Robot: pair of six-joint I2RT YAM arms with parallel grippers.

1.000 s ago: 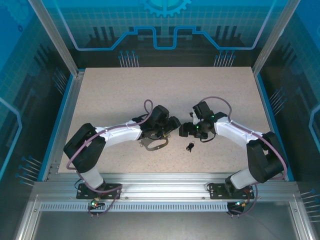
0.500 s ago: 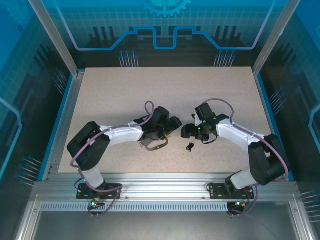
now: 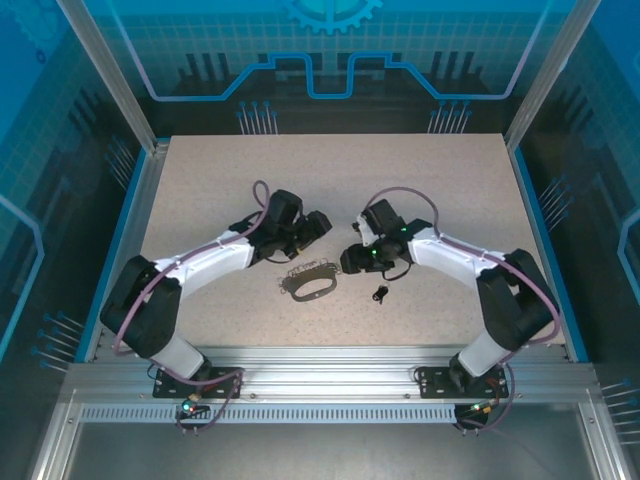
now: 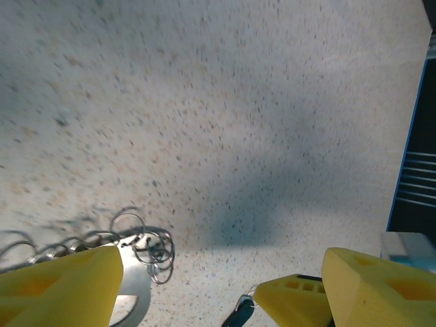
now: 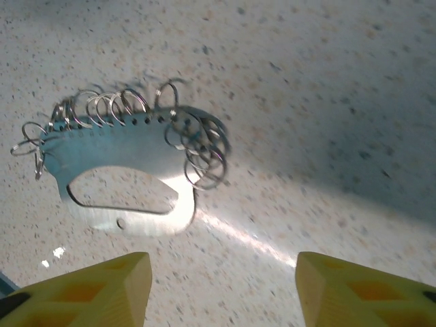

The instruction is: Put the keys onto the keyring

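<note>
I see left pincer (image 3: 322, 224) and right pincer (image 3: 348, 264) both spread wide, holding nothing. Keyring (image 3: 308, 284) lies flat on tabletop (image 3: 450, 180) between them, keys (image 3: 380, 292) near its right, apart.

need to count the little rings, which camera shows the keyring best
The right wrist view: the keyring lies whole and close, silvery rings fanned along its top edge. Top external shows it small on the table; left wrist catches just one end with a few rings.
</note>
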